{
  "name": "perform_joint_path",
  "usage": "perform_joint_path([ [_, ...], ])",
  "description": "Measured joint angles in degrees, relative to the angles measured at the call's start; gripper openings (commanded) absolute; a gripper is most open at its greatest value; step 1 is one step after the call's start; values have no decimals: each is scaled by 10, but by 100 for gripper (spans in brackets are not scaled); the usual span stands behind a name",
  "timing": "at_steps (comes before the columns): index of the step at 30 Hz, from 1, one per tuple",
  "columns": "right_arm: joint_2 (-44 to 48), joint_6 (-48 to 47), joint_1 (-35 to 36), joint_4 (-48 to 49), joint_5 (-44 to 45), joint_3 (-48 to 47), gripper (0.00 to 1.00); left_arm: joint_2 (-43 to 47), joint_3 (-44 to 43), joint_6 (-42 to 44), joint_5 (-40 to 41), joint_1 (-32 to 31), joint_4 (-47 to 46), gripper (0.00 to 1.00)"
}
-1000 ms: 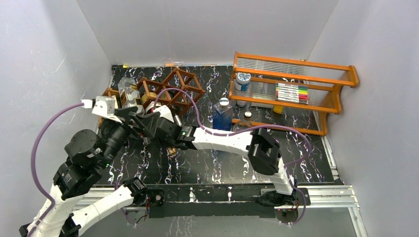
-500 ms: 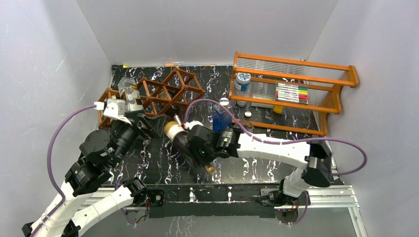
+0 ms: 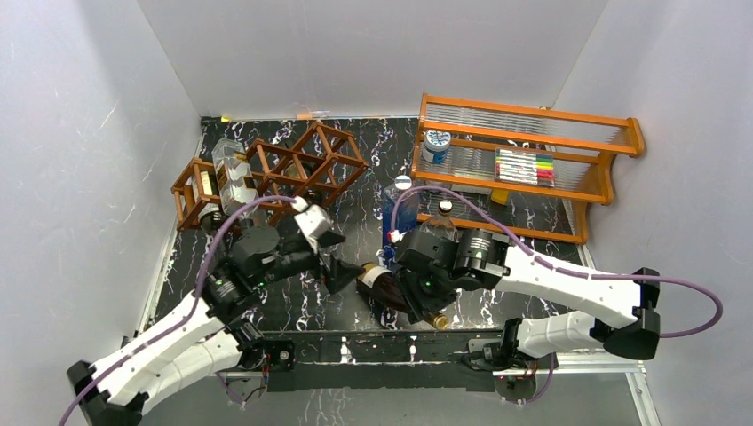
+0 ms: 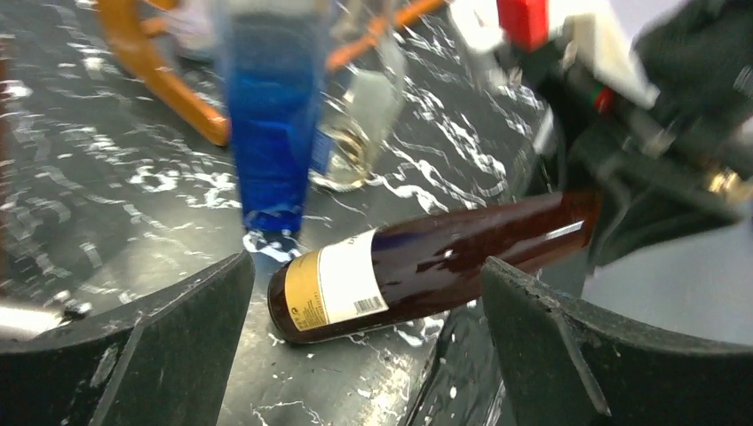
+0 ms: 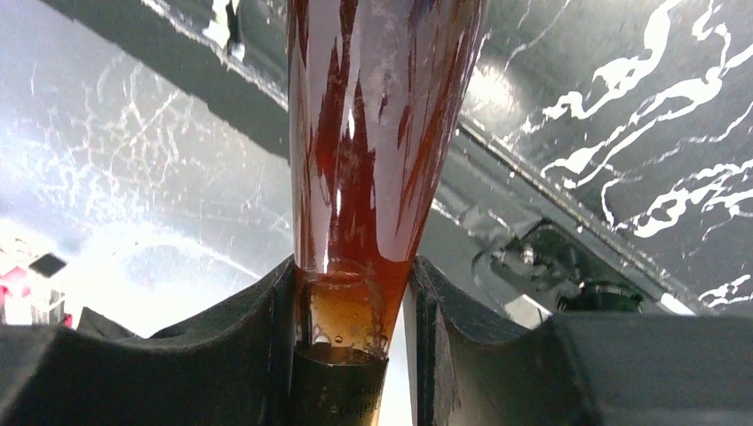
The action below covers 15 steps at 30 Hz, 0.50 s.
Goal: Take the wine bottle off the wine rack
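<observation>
Off the reddish-brown lattice wine rack (image 3: 302,169), the dark brown glass wine bottle (image 3: 389,286) hangs by its slim neck alone in the closed right hand (image 5: 351,297) near the black marbled worktop's (image 3: 306,306) edge — left hand (image 3: 340,271) open, empty — and could pivot loose.

White walls (image 3: 373,53) enclose black white-veined tabletop (image 3: 368,204); orange shelf unit (image 3: 632,135) right rear.

Pose: left arm (image 3: 178,342) stretched forward; left pincer (image 4: 368,333) spread wide, empty. The right arm (image 3: 568,284) has its elbow out right, forearm pointing left; right pincer (image 5: 351,337) clamped on wine bottle (image 5: 373,133) neck.
</observation>
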<state>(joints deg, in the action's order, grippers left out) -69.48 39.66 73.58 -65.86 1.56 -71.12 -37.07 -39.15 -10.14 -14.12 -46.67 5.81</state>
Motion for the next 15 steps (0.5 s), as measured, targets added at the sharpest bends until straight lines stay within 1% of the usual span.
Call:
perform_joint_path([
  [2, 9, 6, 0, -22, -11, -5, 0, -28, 31, 36, -47, -12, -46, 98],
  [4, 11, 10, 0, -44, -17, -14, 0, -54, 52, 79, -76, -36, -89, 98],
  [7, 11, 18, -2, -69, -19, -29, 0, -106, 53, 139, -102, -85, -145, 98],
  [9, 6, 23, -4, -85, -17, -43, 0, -159, 50, 177, -108, -118, -194, 98],
  [11, -3, 27, -7, -98, -13, -59, 0, -190, 50, 196, -108, -146, -224, 98],
  [15, -27, 31, -20, -107, -11, -91, 0, -257, 54, 227, -94, -186, -311, 98],
])
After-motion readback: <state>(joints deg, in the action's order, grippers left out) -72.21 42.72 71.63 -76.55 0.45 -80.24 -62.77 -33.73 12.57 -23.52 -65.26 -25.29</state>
